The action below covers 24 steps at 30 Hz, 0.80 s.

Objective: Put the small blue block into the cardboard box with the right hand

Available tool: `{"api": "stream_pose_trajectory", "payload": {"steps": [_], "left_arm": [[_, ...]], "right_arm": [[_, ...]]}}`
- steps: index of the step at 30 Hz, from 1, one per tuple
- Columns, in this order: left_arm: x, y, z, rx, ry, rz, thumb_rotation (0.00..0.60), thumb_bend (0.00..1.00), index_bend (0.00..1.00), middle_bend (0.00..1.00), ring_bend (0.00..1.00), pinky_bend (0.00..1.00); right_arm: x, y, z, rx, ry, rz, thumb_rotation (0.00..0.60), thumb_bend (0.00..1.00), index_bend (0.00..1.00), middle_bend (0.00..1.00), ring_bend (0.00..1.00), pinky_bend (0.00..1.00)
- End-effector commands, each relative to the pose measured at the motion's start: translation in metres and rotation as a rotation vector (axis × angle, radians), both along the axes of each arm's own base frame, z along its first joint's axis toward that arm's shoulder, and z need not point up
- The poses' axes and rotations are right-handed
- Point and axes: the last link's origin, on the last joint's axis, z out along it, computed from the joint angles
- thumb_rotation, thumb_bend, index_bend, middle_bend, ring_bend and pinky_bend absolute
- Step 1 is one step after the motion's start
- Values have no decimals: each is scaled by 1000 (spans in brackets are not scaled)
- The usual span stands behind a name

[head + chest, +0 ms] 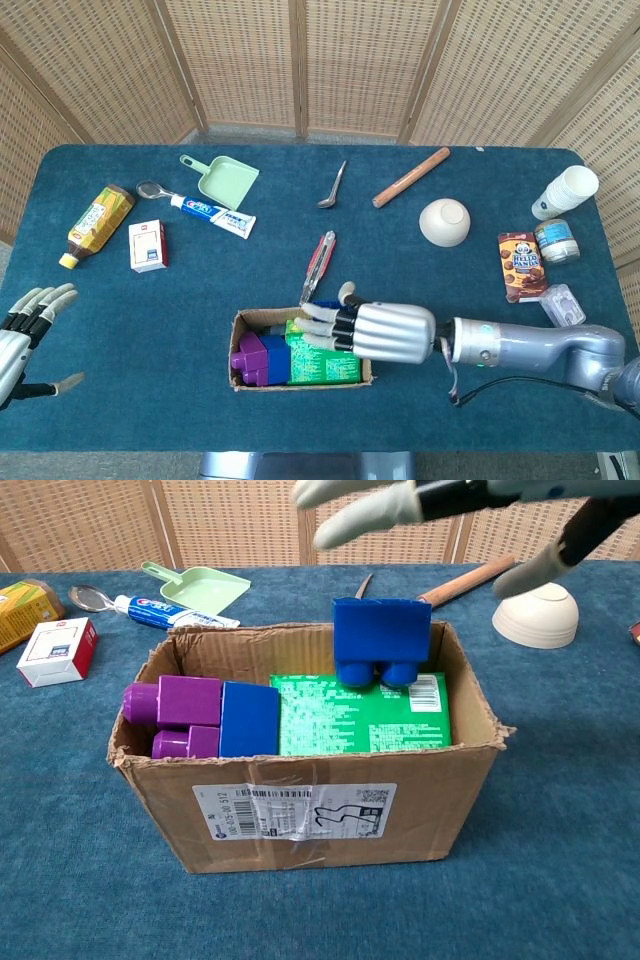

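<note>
Inside the cardboard box (300, 810), against its far wall, the small blue block (381, 640) stood on a green packet (360, 715), studs down and its top edge poking just above the rim. Nothing touched it. By that showing the main job looked done: the block was in the box and let go, and what remained, as I judged it, was only for the arm to clear off. Whether the block would stay propped upright or tip flat onto the packet could not be told.

The block was a plain, saturated blue, squarish, with two round studs visible along its lower edge and a flat face turned to the chest camera. It looked rigid and light.

Above it hung the right hand (375, 328), fingers spread and holding nothing; in the chest view only the pale fingertips (370, 518) showed at the top of the frame, apart from the block. Beside the packet lay a purple block (175, 715) and another blue block (248, 718). Far off at the table's near left edge, the left hand (25, 335) hung with fingers apart and empty. Red tongs (318, 265) lay just beyond the box on the blue table (150, 320).
</note>
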Motion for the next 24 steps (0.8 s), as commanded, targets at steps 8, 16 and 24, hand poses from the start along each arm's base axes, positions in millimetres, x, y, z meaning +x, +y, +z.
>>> {"api": "stream_pose_trajectory", "payload": {"steps": [8,16,24], "left_arm": [[2,-2,1,1,3,-6,600,68,27,0,0,50],[0,-5,0,9,-5,5,600,68,28,0,0,50],[-5,-7,-3,22,-43,12,600,69,27,0,0,50]], "right_arm": [[-45,-26,44,-153,-128,-135,600,98,0,29,95,456],[-105,-51,72,-310,-342,-407,600,95,0,49,96,440],[-163,-31,80,-372,-510,-763,600,79,0,71,106,338]]}}
